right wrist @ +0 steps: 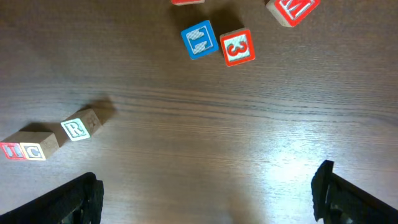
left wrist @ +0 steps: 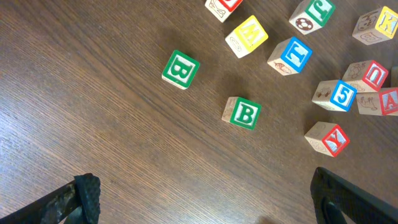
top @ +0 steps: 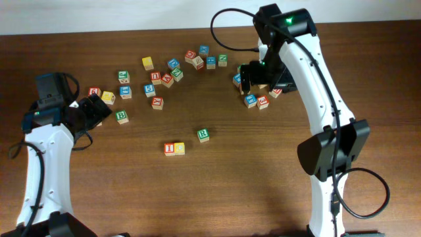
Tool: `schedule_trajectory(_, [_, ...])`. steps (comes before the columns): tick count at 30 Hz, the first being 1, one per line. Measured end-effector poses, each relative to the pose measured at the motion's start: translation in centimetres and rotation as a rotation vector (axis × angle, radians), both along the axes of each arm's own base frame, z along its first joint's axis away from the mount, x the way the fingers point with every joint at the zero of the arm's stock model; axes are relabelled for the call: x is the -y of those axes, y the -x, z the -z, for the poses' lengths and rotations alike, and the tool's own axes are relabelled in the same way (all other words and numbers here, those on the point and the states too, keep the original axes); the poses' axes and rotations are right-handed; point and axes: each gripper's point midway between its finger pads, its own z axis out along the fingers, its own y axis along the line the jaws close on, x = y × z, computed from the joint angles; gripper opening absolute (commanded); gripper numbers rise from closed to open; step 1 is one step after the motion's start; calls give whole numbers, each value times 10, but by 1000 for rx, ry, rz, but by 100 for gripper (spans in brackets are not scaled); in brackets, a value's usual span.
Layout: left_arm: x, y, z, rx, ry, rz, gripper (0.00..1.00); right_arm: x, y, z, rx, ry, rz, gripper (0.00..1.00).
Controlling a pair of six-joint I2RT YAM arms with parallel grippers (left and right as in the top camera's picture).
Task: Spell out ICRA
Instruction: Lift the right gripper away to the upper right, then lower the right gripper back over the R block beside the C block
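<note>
While my left pincer [left wrist: 204, 190] hangs wide open and empty over the left of the bench [top: 263, 197], the red A [left wrist: 385, 101] shows at the right edge of its wrist view. It sits close against a red U cube [left wrist: 367, 73] and a blue 5 cube [left wrist: 336, 94].

Mid-bench: red I [top: 170, 149] and yellow C [top: 179, 149] touch side by side, so the row is begun. Green R [top: 203, 135] lies just right of them, set further back, apart from C and out of line.

Far right: my right pincer [right wrist: 205, 186] hovers over a loose cluster at the back, jaws spread, holding nothing.

Step in hand, as I judge it: R is down but not squared, and A is not yet fetched. Next move calls for closing R up against C, then lifting A without dragging its neighbours, likely a job for the left pincer.
</note>
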Motion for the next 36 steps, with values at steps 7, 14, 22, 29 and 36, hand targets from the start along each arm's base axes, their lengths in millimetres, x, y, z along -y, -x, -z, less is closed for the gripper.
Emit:
schedule_trajectory(7, [0,0,0,0,0,0,99,-6,1,17,-23,-2,-14,4])
schedule_trajectory(14, [0,0,0,0,0,0,99,-13,15,21,-72,5,-33,4])
schedule_trajectory(22, [0,0,0,0,0,0,99,-37,31,2,-37,0,-104,4])
schedule_trajectory(29, [0,0,0,0,0,0,99,-73,28,10,42,-28,-181,4])
schedule_trajectory(36, [0,0,0,1,0,0,99,-116,47,63,25,-25,-273,4])
